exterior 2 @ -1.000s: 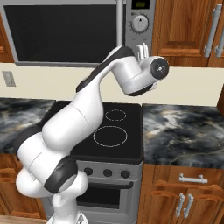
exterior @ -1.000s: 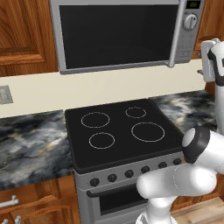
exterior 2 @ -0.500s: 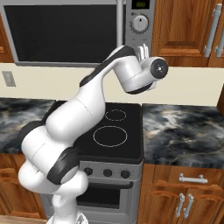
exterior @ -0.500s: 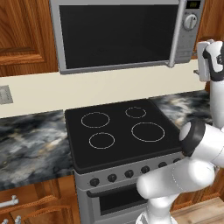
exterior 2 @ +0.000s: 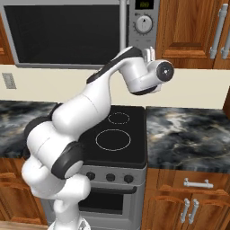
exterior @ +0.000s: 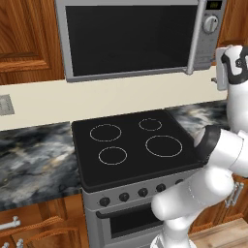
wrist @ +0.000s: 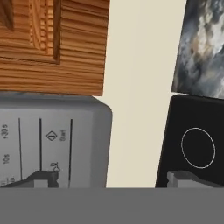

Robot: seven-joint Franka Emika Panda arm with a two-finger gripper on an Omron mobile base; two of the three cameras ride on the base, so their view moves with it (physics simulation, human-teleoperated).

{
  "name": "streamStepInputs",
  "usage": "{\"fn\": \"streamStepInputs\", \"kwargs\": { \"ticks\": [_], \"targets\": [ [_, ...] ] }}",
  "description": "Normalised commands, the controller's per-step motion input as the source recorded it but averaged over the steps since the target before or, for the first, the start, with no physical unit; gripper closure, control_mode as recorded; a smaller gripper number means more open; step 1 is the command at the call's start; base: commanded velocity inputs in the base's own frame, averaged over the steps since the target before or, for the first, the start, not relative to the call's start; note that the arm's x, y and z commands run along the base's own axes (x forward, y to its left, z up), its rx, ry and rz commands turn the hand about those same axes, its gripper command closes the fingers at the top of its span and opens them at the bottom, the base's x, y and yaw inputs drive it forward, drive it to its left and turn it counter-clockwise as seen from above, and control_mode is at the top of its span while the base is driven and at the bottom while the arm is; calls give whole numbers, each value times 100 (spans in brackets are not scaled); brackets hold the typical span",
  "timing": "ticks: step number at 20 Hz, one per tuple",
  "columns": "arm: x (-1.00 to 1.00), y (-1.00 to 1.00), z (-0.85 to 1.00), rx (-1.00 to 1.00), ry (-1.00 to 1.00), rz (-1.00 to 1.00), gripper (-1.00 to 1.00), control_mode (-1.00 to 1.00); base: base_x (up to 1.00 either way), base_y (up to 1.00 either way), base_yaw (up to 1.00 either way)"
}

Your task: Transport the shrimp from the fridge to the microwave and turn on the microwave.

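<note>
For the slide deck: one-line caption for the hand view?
Open hand facing the microwave control panel's lower corner, stove beyond.

From behind and left of the arm we look forward and down on the stove (exterior: pixel 133 145), the microwave (exterior: pixel 140 36) above it. Our right-hand camera shares that stove (exterior 2: pixel 117 134) and microwave (exterior 2: pixel 81 31). Our hand camera sits close to the microwave's panel (wrist: pixel 52 144), rolled sideways, the stove (wrist: pixel 194 144) beyond.
</note>
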Motion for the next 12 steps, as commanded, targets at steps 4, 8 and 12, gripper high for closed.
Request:
{"fn": "streamStepInputs", "kwargs": {
  "ticks": [4, 8, 12],
  "targets": [
    [23, -11, -4, 5, 1, 1, -100, -100, 0, 0, 0],
    [24, -12, -3, 6, 1, 2, -100, -100, 0, 0, 0],
    [23, -10, 0, 6, 0, 3, -100, -100, 0, 0, 0]
  ]
}}
